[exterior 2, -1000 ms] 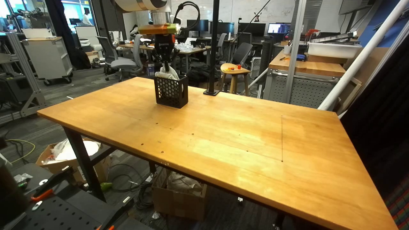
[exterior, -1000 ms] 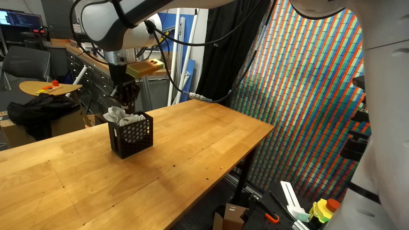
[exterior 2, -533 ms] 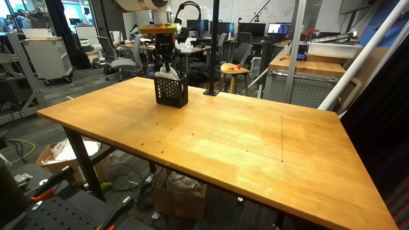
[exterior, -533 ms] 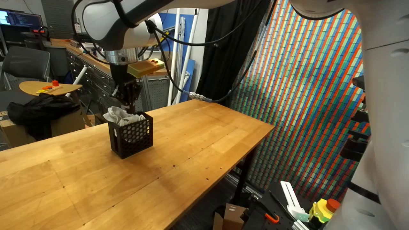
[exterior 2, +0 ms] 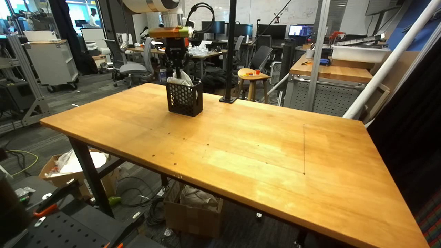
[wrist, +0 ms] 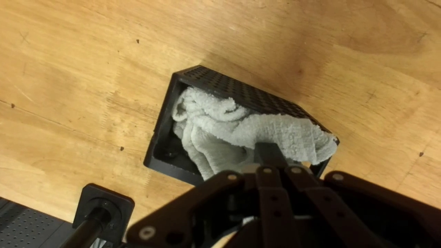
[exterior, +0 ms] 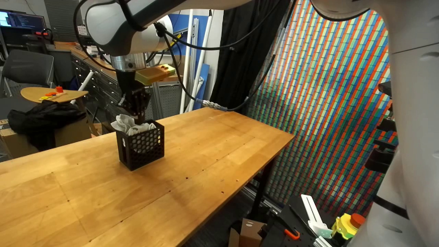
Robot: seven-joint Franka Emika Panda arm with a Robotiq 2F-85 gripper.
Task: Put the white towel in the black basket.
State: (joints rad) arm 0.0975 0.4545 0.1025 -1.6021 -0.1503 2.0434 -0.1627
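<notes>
My claw (wrist: 270, 153), pressed together, stands at white towel (wrist: 220, 129) | wrist view alone reveals inner corner of black basket (wrist: 241, 88)

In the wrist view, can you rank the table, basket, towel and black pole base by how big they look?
Largest to smallest:
wooden table, running out of frame
black basket
white towel, mostly within the basket's outline
black pole base
</notes>
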